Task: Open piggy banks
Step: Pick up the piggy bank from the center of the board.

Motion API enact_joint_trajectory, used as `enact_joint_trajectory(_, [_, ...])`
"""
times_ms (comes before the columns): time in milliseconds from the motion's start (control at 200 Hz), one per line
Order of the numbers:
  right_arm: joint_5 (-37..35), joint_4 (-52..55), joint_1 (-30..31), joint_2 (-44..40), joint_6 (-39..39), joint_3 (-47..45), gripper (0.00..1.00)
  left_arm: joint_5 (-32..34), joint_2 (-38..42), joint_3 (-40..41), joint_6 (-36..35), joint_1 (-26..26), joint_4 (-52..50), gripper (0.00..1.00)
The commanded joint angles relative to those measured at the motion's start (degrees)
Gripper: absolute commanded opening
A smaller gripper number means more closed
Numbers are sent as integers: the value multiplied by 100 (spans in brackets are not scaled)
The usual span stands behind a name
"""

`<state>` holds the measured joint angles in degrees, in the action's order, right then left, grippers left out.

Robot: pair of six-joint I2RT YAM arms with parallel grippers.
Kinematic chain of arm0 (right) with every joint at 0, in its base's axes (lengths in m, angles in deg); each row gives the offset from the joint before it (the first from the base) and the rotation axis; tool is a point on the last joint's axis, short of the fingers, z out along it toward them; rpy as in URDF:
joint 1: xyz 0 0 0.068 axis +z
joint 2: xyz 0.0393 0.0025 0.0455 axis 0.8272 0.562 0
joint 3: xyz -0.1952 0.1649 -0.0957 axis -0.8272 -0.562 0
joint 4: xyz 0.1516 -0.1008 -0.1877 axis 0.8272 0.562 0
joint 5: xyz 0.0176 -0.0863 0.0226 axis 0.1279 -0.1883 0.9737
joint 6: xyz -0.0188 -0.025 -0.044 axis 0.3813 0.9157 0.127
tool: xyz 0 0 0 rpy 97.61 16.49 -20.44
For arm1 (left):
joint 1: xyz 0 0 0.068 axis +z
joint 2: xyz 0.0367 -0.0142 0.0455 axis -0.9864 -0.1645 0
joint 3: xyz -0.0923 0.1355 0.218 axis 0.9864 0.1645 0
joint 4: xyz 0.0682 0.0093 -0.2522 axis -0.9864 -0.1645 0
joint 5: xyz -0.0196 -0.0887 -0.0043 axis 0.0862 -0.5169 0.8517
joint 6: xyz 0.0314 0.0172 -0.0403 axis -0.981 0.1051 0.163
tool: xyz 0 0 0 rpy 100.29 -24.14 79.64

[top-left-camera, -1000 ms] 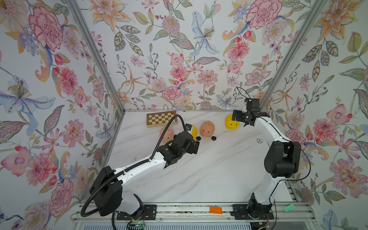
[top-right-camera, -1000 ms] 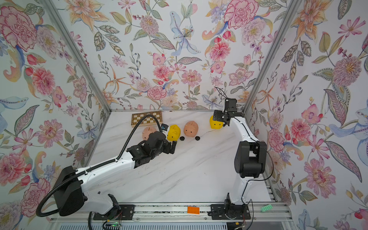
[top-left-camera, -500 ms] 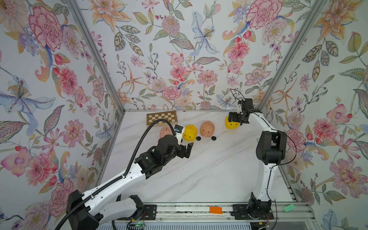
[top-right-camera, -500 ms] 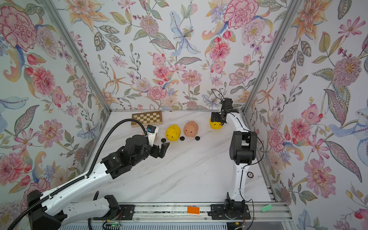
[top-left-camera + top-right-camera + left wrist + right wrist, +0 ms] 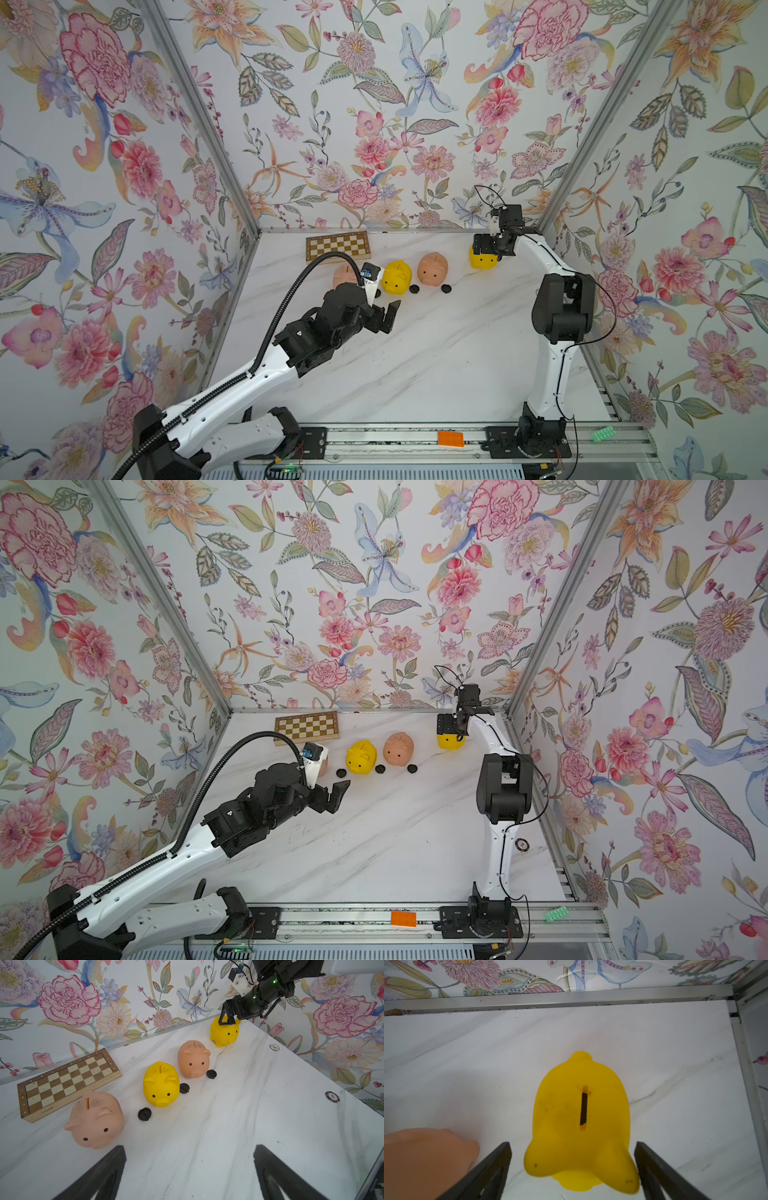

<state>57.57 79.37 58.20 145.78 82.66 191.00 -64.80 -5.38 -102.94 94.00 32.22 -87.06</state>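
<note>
1. Nearest the rail, the left gripper (image 5: pixel 190 1147) hovers over the bare marble table (image 5: pixel 239 1126). Its jaws are wide apart and empty, and it is short of the row of pigs.
2. Midway back, three piggy banks stand upright in a slanting row: the near peach pig (image 5: pixel 95 1120), the middle yellow pig (image 5: pixel 161 1084) and the second peach pig (image 5: pixel 194 1059). Loose black plugs (image 5: pixel 144 1114) lie on the table, one just beside each pig, so these three look already opened.
3. Behind the row's left end, a chessboard (image 5: pixel 68 1082) lies flat near the back wall, away from the work.
4. Farthest, by the back right corner, the far yellow pig (image 5: pixel 581 1115) stands upright with its coin slot up and no plug beside it. Its underside is hidden, and it is probably the last to open. The right gripper (image 5: pixel 572 1144) hangs over it, fingers spread to either side of the head with no contact visible.
5. A good grip would close squarely on the body's flanks, not the ears, since rounded plastic may squirt out towards the wall. Lifting clear of the peach neighbour and tipping the belly toward the waiting left gripper would expose the plug.
</note>
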Motion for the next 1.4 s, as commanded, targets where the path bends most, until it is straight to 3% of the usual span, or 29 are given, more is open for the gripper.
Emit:
enact_joint_trajectory(0, [-109,24,7,196,65,28,94,-157,76,128,-156,138,43,99])
enact_joint_trajectory(270, [-175,24,-4,316,82,16,95,-377,66,437,-31,364,322,99])
enact_joint_trajectory(691, [-167,36,137,186,-6,-95,79,-655,129,892,371,765,958,99])
enact_joint_trajectory(896, [-410,44,319,-88,-113,-467,79,-516,250,881,384,933,1063,99])
enact_joint_trajectory(1116, [-693,109,791,-1016,-515,-1502,79,-356,286,712,340,945,1130,99])
enact_joint_trajectory(1396, [-1654,547,2128,-2792,-1449,-3028,78,-352,529,969,730,964,1530,99])
